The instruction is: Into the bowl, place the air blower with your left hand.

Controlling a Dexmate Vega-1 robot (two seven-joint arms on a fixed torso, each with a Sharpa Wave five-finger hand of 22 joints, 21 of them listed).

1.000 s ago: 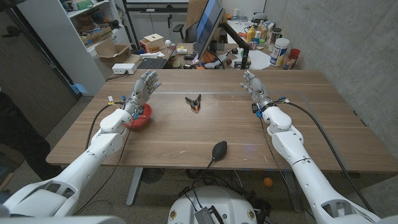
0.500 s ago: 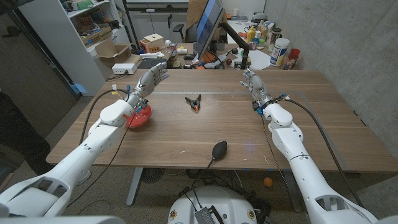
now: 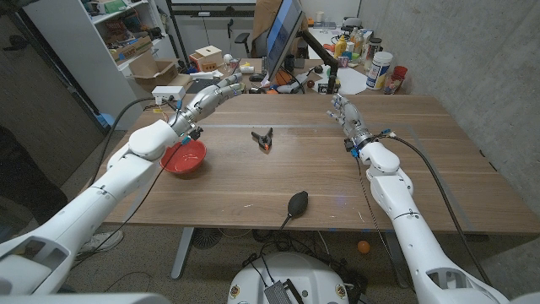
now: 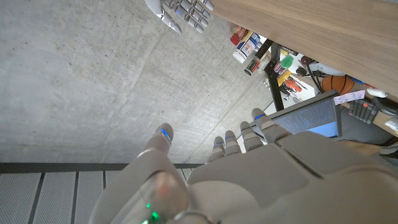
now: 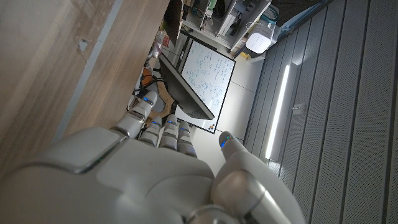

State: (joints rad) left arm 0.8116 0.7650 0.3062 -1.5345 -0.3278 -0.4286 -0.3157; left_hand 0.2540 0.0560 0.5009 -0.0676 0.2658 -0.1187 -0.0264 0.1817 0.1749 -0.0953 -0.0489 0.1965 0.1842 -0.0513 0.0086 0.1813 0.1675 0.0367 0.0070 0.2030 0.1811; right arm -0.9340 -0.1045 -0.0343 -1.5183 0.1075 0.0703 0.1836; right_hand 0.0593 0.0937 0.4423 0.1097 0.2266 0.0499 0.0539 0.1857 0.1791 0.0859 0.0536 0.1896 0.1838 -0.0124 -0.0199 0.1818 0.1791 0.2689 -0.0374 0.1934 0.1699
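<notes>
Air blower (image 3: 296, 205) untouched at the near middle of the desk (image 3: 439, 169); nothing done.
The left robot hand (image 3: 213, 95), fingers apart and empty, is raised at the far left, beyond the red bowl (image 3: 185, 158). The right robot hand (image 3: 343, 112) is likewise open at the far right. Reaching, grasping and placing all remain.

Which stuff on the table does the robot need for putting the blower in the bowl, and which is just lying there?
Needed for the job:
black air blower, near the front edge
red bowl
left hand, holding nothing

Just lying about:
black and orange pliers, mid-table
right hand, open, not part of this job
</notes>
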